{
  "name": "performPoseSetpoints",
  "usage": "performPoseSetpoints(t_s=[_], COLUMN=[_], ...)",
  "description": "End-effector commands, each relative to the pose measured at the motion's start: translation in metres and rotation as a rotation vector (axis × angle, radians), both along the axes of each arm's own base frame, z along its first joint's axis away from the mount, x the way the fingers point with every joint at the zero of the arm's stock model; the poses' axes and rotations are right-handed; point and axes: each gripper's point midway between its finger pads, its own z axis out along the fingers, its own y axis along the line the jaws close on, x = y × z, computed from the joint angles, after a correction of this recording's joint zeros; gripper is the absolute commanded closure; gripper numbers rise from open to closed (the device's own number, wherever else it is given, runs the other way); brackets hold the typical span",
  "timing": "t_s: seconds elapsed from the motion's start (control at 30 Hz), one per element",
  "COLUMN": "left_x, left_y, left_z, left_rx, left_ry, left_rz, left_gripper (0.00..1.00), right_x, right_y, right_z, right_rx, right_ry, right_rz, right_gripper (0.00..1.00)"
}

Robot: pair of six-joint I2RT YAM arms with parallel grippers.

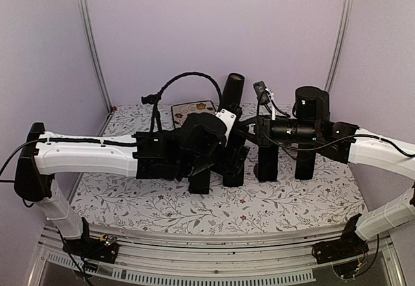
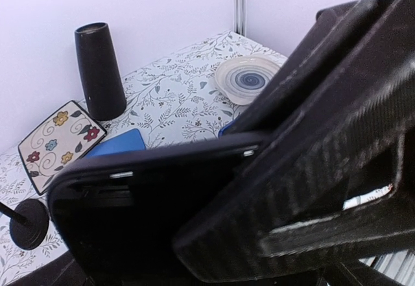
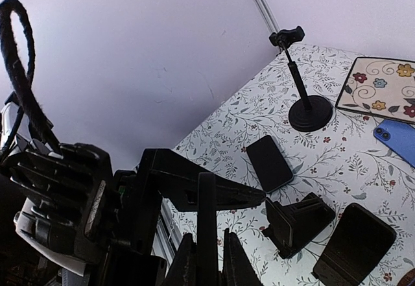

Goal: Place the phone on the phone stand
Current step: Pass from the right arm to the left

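Note:
My right gripper (image 3: 209, 235) is shut on the phone (image 3: 207, 221), a thin black slab seen edge-on and held upright above the table. The left wrist view shows the phone's (image 2: 149, 214) dark face filling the lower left, with the right gripper's ribbed finger (image 2: 311, 169) lying across it. My left gripper (image 1: 230, 144) stands open close beside it. One of its fingers (image 3: 259, 194) reaches level past the phone. The black wedge-shaped phone stand (image 3: 295, 224) sits on the floral tablecloth, below and to the right of the held phone in the right wrist view.
A second black phone (image 3: 269, 163) lies flat beyond the stand, and a dark slab (image 3: 353, 244) lies to its right. Also around are a blue phone (image 2: 117, 143), a floral tray (image 2: 55, 143), a tall black cylinder (image 2: 100, 72), a spiral plate (image 2: 246, 78) and a stem holder (image 3: 310, 114).

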Motion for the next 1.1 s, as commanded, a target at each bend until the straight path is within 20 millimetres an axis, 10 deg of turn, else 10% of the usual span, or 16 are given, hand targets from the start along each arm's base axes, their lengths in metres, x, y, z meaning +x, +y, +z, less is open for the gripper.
performPoseSetpoints(t_s=[0.0, 0.77, 1.07], left_x=[0.003, -0.001, 0.006], left_y=[0.007, 0.001, -0.001], left_z=[0.014, 0.002, -0.006], left_rx=[-0.023, -0.050, -0.048], left_ry=[-0.014, 0.047, 0.084], left_rz=[0.039, -0.008, -0.022], left_gripper=[0.03, 0.04, 0.22], right_x=[0.003, 0.008, 0.006], right_y=[0.002, -0.004, -0.002], right_z=[0.022, 0.023, 0.020], right_rx=[0.036, 0.033, 0.019], right_ry=[-0.050, -0.060, -0.057], right_rz=[-0.004, -0.054, -0.031], right_gripper=[0.97, 0.98, 0.97])
